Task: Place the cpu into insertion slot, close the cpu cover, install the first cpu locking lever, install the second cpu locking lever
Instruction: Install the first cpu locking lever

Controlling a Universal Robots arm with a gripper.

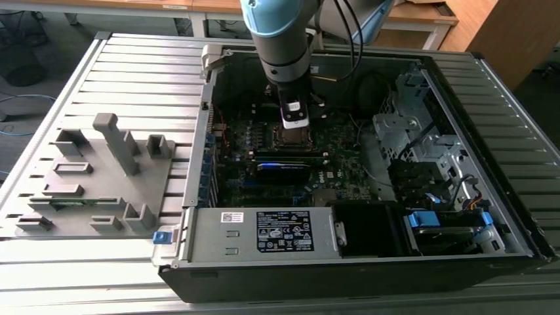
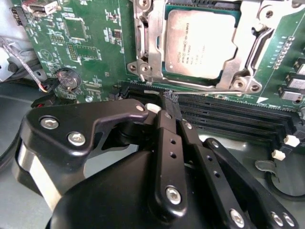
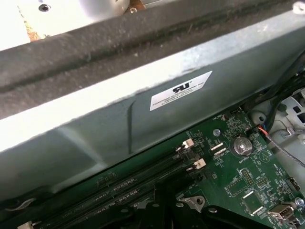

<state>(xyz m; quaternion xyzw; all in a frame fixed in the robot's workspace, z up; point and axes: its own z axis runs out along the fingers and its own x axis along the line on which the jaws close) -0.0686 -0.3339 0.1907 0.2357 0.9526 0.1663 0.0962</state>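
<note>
Exterior view first: on its left you have a grey fixture block lying on the slatted bench, just beside the open computer case. Move right and the arm drops into that case, its end effector low over the circuit board, right above the insertion slot. In the second wrist view you see the cpu lying flat in the slot, with the cpu cover lowered around it so the chip shows through the window. A thin locking lever runs along the near edge of the slot. The end effector's fingers sit close together at the lever's tip; you cannot tell whether they pinch it.
</note>
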